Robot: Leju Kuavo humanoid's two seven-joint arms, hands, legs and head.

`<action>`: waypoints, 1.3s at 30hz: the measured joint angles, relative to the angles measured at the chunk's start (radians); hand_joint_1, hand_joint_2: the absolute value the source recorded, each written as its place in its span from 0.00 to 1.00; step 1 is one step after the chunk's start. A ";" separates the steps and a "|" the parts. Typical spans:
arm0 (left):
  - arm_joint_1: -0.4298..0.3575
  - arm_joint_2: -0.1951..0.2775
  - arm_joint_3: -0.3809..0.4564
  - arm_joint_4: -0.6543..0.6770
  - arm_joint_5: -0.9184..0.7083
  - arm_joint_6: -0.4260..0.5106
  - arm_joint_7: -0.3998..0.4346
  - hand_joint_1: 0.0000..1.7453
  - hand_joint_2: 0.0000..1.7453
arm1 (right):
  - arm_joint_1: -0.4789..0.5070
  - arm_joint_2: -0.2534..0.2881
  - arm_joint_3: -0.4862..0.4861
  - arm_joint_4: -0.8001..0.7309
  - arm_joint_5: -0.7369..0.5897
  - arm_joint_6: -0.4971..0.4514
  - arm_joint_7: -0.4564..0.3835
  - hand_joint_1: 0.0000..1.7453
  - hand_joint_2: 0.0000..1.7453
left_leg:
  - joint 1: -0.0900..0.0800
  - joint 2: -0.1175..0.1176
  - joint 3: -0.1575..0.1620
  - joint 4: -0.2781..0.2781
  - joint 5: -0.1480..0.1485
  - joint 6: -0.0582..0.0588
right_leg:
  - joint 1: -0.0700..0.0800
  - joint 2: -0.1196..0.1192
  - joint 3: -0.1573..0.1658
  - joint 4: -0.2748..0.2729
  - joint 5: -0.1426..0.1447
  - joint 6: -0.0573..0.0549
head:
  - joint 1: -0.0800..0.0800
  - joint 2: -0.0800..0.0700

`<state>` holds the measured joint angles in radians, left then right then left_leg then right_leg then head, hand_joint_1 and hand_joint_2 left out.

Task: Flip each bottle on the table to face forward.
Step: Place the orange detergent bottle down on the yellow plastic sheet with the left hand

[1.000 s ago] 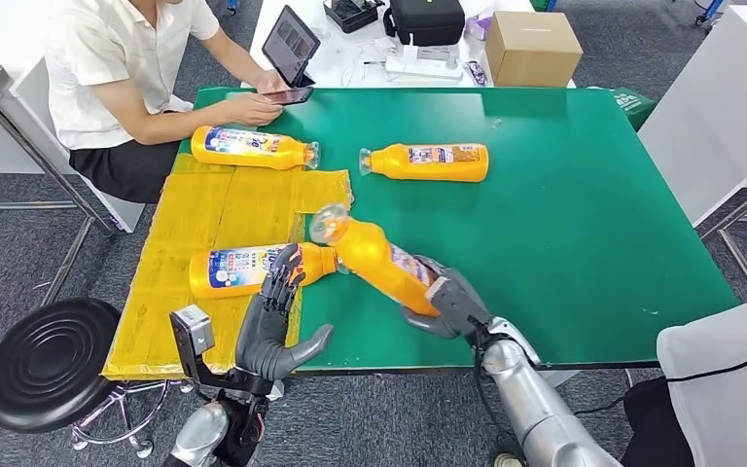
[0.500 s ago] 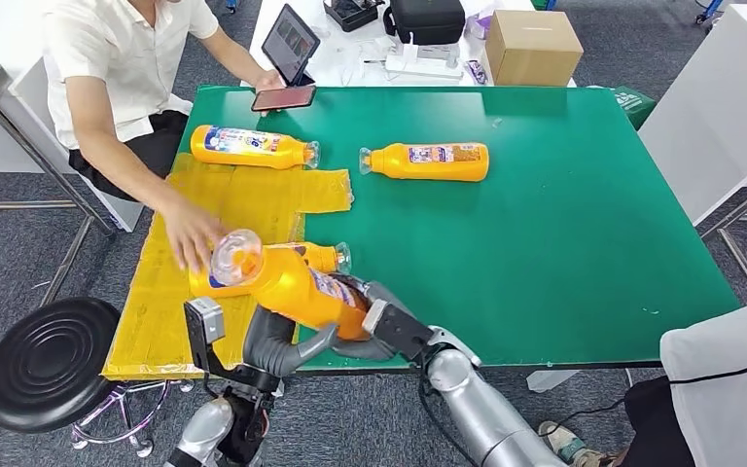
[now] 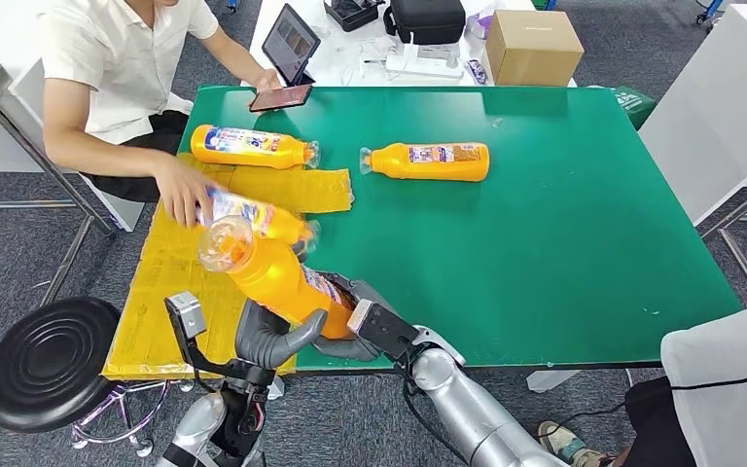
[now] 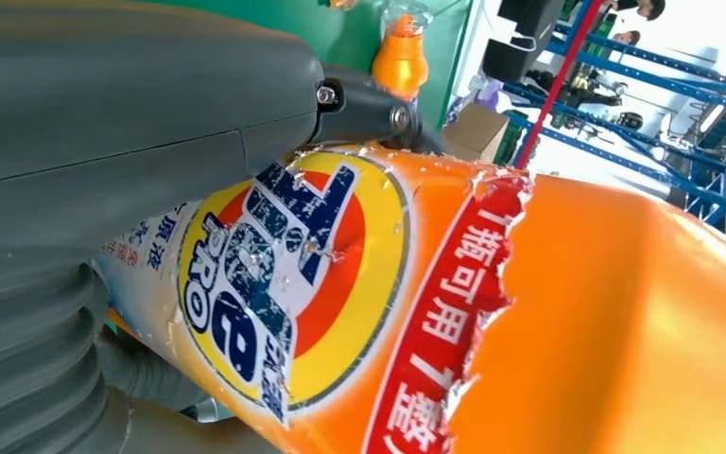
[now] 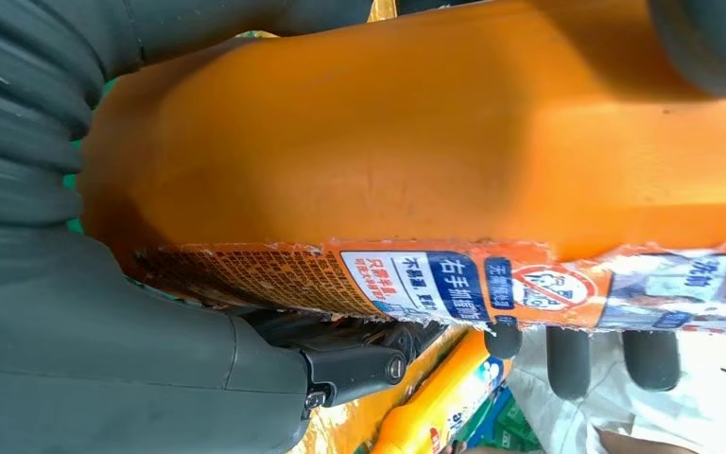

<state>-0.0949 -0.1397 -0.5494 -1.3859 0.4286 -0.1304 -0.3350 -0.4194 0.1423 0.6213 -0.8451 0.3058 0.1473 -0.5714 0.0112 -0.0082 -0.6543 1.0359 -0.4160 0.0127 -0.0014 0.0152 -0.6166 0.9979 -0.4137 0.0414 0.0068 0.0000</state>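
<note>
An orange detergent bottle is lifted above the table's front left edge, its clear cap tilted up and to the left. My left hand cups its base from below, and my right hand grips the base from the right. The left wrist view has the bottle's front label beside a finger of my left hand. Its back label lies inside my right hand in the right wrist view. A person's hand holds a second bottle over the yellow mat. Two bottles lie at the back.
The seated person at the back left leans over the green table. A phone, tablet, black bag and cardboard box sit behind. A black stool stands at front left, another person at front right.
The person's hand has picked the bottle up off the yellow mat and carried it back and left. My held bottle has tipped a little more upright, with both hands still at its base.
</note>
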 joint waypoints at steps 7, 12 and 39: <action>0.007 0.011 0.022 0.000 0.096 -0.078 0.009 1.00 1.00 | -0.006 0.003 0.016 0.026 -0.004 0.006 -0.008 0.00 1.00 | 0.000 0.000 0.000 0.000 0.000 0.000 | 0.000 0.000 0.000 0.000 0.000 0.000 | 0.000 0.000; 0.006 0.017 0.047 0.003 0.160 -0.155 0.012 1.00 1.00 | -0.003 0.007 0.032 0.027 -0.010 0.013 -0.018 0.00 1.00 | 0.000 0.000 0.000 0.000 0.000 0.000 | 0.000 0.000 -0.001 0.000 0.000 0.000 | 0.000 0.000; -0.320 0.092 0.316 0.402 -0.989 0.586 0.109 1.00 1.00 | 0.149 0.005 -0.119 -0.031 -0.021 -0.097 0.013 0.00 1.00 | 0.000 -0.001 -0.001 0.000 0.001 0.000 | 0.000 -0.001 -0.001 0.000 0.000 0.000 | 0.000 0.000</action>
<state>-0.4151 -0.0473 -0.2337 -0.9842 -0.5602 0.4558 -0.2257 -0.2706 0.1473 0.5026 -0.8762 0.2850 0.0500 -0.5583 0.0113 -0.0092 -0.6554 1.0359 -0.4148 0.0131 -0.0015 0.0137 -0.6175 0.9982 -0.4134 0.0412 0.0072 0.0000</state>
